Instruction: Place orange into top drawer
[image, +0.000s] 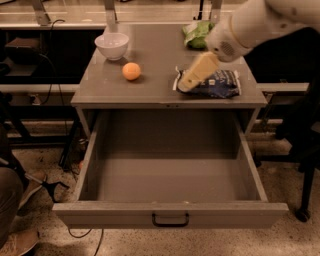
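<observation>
The orange (131, 71) sits on the grey tabletop (155, 55), left of centre, in front of the white bowl (112, 45). The top drawer (170, 212) under the table is pulled wide open and holds nothing; its black handle (170, 220) is at the centre of the front panel. My gripper (186, 85) hangs tilted over the right part of the tabletop, above the left end of a dark snack bag (220, 83). It is to the right of the orange, apart from it, and holds nothing.
A green bag (196, 33) lies at the back right of the table. A person's leg and shoe (12, 210) are at the lower left on the floor. Dark shelving stands on both sides of the table.
</observation>
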